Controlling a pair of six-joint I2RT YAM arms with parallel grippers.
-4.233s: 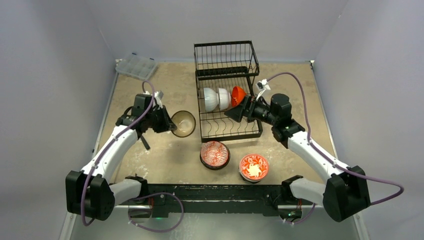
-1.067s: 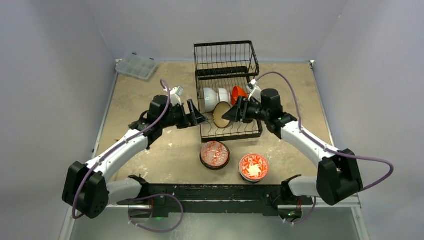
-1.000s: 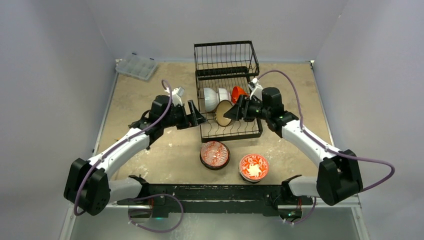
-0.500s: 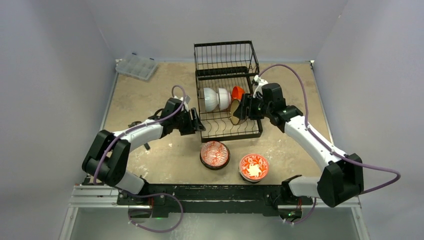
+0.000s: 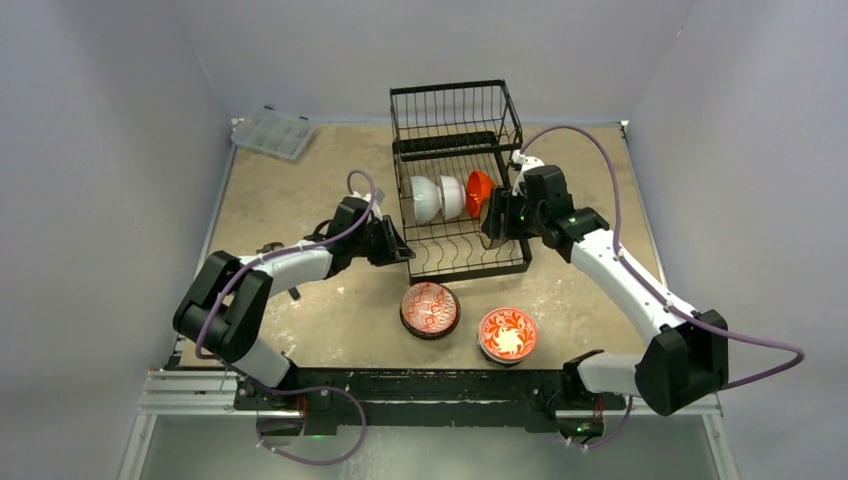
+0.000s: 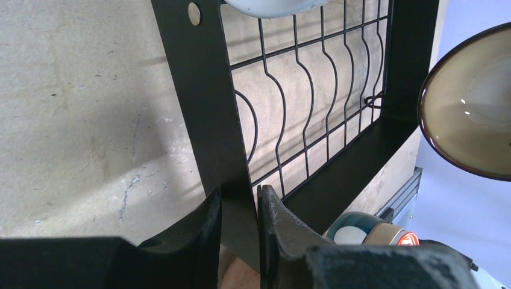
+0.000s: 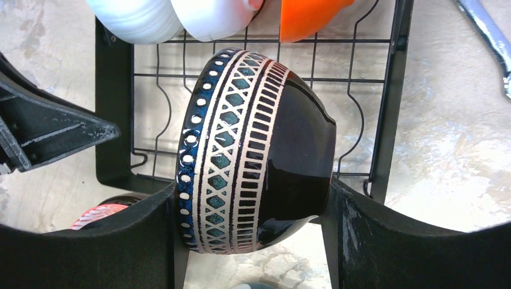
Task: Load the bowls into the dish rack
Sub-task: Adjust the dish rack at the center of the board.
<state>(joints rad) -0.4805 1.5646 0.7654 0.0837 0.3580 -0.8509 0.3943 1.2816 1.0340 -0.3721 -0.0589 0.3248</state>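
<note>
The black wire dish rack (image 5: 456, 148) stands mid-table with two white bowls (image 5: 425, 198) and an orange bowl (image 5: 478, 188) on edge in its slotted base. My right gripper (image 7: 253, 217) is shut on a black bowl with a blue-and-cream pattern (image 7: 253, 150), gripped rim to base. It holds the bowl on edge over the rack's right side, beside the orange bowl. My left gripper (image 6: 239, 208) is shut on the rack's front-left frame bar (image 6: 199, 90). Two red patterned bowls (image 5: 429, 308) (image 5: 508, 334) sit on the table in front of the rack.
A clear plastic compartment box (image 5: 272, 132) lies at the back left corner. The rack's raised basket tier (image 5: 452, 108) stands behind the slotted base. The left fingers (image 7: 48, 129) show at the rack's edge in the right wrist view.
My left arm swung in to the rack's front-left corner and its jaws closed on the frame bar. My right gripper carried the patterned bowl rightward, next to the orange bowl.
</note>
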